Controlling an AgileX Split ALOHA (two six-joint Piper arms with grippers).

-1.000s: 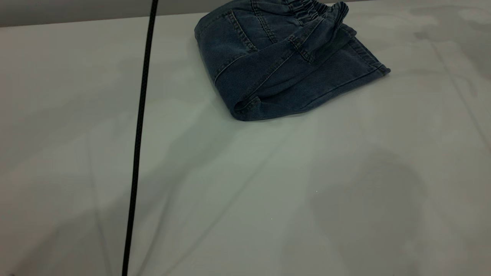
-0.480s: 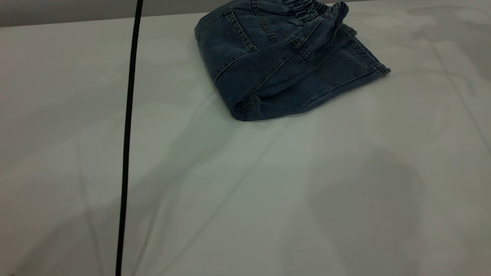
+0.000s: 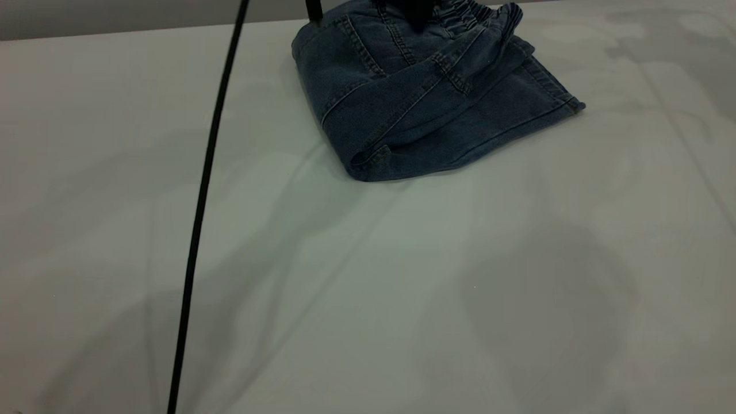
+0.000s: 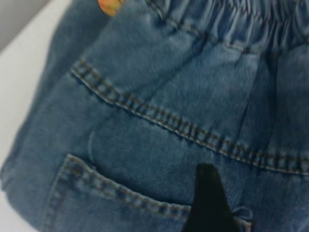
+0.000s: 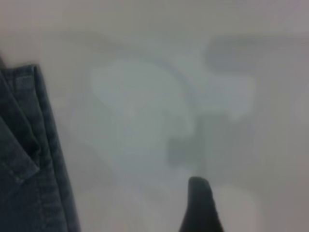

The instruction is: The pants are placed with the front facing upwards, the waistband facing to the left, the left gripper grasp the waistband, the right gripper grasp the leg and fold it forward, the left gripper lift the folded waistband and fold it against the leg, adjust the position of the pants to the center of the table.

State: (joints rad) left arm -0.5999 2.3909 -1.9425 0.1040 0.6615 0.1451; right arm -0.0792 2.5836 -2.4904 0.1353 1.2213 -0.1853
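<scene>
The pants point(image 3: 425, 98) lie folded at the far edge of the table point(image 3: 368, 276), waistband point(image 3: 471, 14) at the back. The left gripper point(image 4: 207, 203) hangs close over the denim near the waistband; only one finger shows, so whether it is apart or together I cannot tell. The right gripper point(image 5: 200, 205) hovers over bare table beside the pants, likewise unclear.

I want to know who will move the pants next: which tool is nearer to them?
Left. The left tool hangs directly over the pants, near the waistband. The right tool is beside them, over the bare table.
</scene>
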